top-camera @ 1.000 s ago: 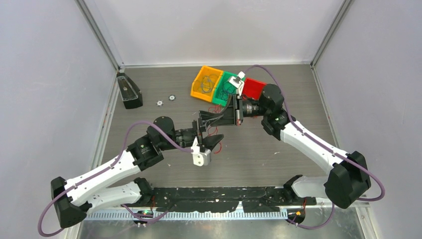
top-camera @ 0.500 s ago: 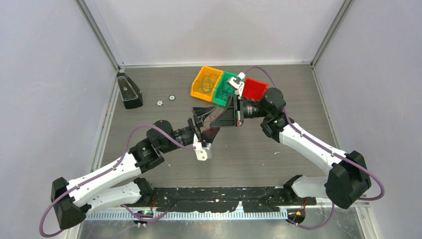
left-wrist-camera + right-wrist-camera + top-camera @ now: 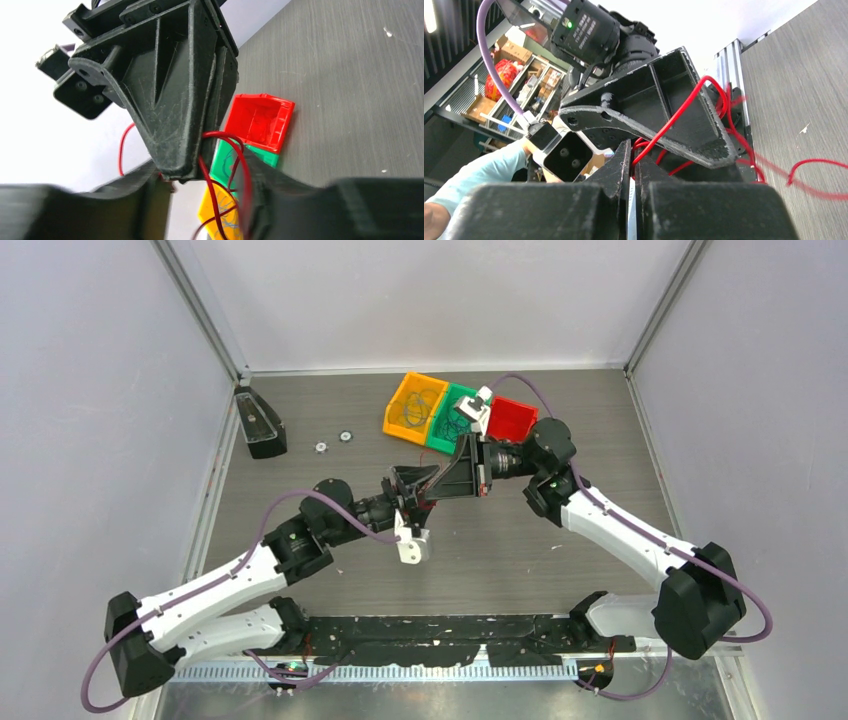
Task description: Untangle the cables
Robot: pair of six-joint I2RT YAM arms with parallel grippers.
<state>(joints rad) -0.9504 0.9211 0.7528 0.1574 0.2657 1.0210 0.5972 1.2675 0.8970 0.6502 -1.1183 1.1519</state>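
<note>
Several red cables [image 3: 671,116], pinched in right gripper [image 3: 632,150]

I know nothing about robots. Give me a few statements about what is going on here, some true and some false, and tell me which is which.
1. The right end effector is clamped shut on a red cable. True.
2. All three bins are red. False: there is an orange bin, a green bin and a red bin.
3. The left end effector has its fingers apart, with the red cable running between them. True.
4. The two end effectors sit far apart at opposite sides. False: they meet in the middle, and the right one's tip is between the left one's fingers.
</note>
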